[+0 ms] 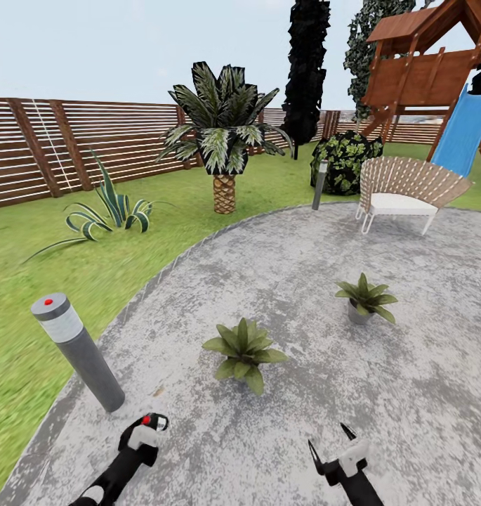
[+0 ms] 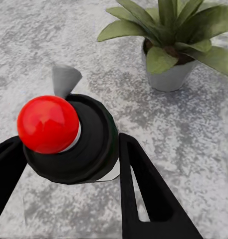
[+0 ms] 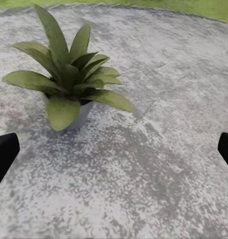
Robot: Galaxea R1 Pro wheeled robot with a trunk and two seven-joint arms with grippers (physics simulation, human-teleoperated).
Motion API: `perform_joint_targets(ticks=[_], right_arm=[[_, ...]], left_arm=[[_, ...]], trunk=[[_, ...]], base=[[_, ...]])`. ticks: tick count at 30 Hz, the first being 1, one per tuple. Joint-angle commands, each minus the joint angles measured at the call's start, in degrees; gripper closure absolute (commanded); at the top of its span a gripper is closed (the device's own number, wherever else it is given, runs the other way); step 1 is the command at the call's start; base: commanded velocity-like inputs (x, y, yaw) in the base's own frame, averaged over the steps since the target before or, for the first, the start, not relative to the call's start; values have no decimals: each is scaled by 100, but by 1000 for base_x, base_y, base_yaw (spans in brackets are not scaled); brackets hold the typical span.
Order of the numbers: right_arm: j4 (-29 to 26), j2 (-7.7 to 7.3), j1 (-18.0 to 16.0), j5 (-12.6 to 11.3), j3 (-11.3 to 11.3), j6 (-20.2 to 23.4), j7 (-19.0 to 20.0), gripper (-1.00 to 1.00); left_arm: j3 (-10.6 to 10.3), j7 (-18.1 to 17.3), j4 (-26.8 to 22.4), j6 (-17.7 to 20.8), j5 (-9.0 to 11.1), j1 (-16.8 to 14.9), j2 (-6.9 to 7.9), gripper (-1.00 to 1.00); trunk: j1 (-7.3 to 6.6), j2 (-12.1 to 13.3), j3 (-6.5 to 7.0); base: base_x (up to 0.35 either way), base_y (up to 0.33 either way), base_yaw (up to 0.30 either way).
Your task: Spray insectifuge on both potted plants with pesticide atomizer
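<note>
My left gripper [image 1: 143, 439] is shut on the pesticide atomizer [image 1: 150, 426], low at the patio's near left. Its red tip [image 2: 48, 123] and dark body [image 2: 91, 149] sit between the black fingers [image 2: 143, 189]. It points toward the nearer potted plant [image 1: 244, 348], a green rosette in a grey pot [image 2: 168, 78], a short way ahead and to the right. The second potted plant [image 1: 365, 299] stands farther right. My right gripper [image 1: 331, 446] is open and holds nothing; ahead of its fingertips [image 3: 4, 155] stands a potted plant [image 3: 69, 82].
A grey bollard lamp [image 1: 78, 351] with a red dot stands at the patio's left edge, close to my left arm. A white chair [image 1: 402, 197], a palm [image 1: 224, 140], a striped agave [image 1: 110, 211], a second lamp [image 1: 319, 184], a blue slide [image 1: 465, 130] and the fence [image 1: 71, 140] lie beyond.
</note>
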Motion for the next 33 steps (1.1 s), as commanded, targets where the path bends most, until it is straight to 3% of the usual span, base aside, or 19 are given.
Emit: perform_joint_targets(ticks=[1, 3, 4, 5, 9, 12, 14, 16, 19, 21, 22, 28, 32, 33], right_arm=[[-5, 6, -82, 188, -44, 108, 269, -100], [-18, 7, -258, 395, -44, 482, 883, -100], [-34, 7, -363, 451, -44, 693, 1323, -100], [-91, 7, -498, 486, -44, 863, 1897, -100], [-284, 7, -682, 506, -44, 1117, 3032, -100], [-489, 7, -729, 508, -44, 1289, 3603, -100], [-715, 12, -745, 505, -42, 1435, 4048, -100], [-884, 15, -755, 502, -40, 1561, 4465, -100], [-1156, 22, -763, 497, -36, 1795, 4960, -100], [-1290, 32, -763, 494, -35, 1914, 5183, -100], [-1372, 52, -765, 488, -35, 1987, 5333, -100], [-1432, 102, -768, 484, -23, 2029, 5456, -100], [-1483, 212, -769, 483, 57, 2039, 5551, -100], [-1499, 228, -769, 483, 192, 2043, 5559, 100]], left_arm=[[60, -72, -3, 140, -232, -33, -7, 100], [60, -421, -24, 410, -675, -94, -23, 100], [60, -937, -68, 512, -959, -176, -42, 100], [60, -1750, -117, 697, -1300, -300, -41, 100], [60, -3100, -166, 1438, -1788, -588, -17, 100], [60, -3690, -245, 1761, -2099, -750, -30, 100], [65, -4139, -373, 1900, -2429, -882, -70, 100], [69, -4434, -493, 2047, -2624, -964, -95, 100], [53, -4691, -691, 2425, -2714, -1001, -153, 100], [-32, -4760, -788, 2558, -2825, -1007, -227, 100], [-175, -4787, -841, 2631, -3021, -1010, -300, 100], [-275, -4806, -858, 2656, -3153, -1011, -358, 100], [-289, -4807, -862, 2650, -3154, -1011, -362, 100], [-290, -4807, -865, 2648, -3152, -1011, -366, 100]], trunk=[[-1, -2, -5], [-1, -2, -5], [-1, -2, -5], [-1, -2, -5], [-1, -2, -5], [-1, -2, -5], [-1, -2, -5], [-1, -2, -5], [-1, -2, -5], [-1, -2, -5], [-1, -2, -5], [-1, -2, -5], [-1, -2, -5], [-1, -2, -5]], base=[[0, 0, 0], [0, 0, 0], [0, 0, 0], [0, 0, 0], [0, 0, 0], [0, 0, 0], [0, 0, 0], [0, 0, 0], [0, 0, 0], [0, 0, 0], [0, 0, 0], [0, 0, 0], [0, 0, 0], [0, 0, 0]])
